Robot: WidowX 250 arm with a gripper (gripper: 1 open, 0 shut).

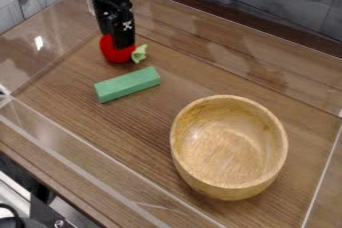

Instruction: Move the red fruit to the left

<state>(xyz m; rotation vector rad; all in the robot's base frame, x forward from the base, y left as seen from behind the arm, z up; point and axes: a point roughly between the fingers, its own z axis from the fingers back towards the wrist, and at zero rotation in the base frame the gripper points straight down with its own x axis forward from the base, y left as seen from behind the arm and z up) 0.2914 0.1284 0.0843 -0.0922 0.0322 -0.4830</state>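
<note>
The red fruit (pixel 112 52) is small, round and matte, with a green leaf on its right side. It sits on the wooden table at the back left. My black gripper (pixel 118 39) hangs straight down over it, open, with its fingertips at the fruit's top and covering its upper part. I cannot tell whether the fingers touch the fruit.
A green rectangular block (pixel 127 84) lies just in front of the fruit, angled. A large wooden bowl (pixel 230 145) stands at the front right. Clear plastic walls (pixel 40 42) ring the table top.
</note>
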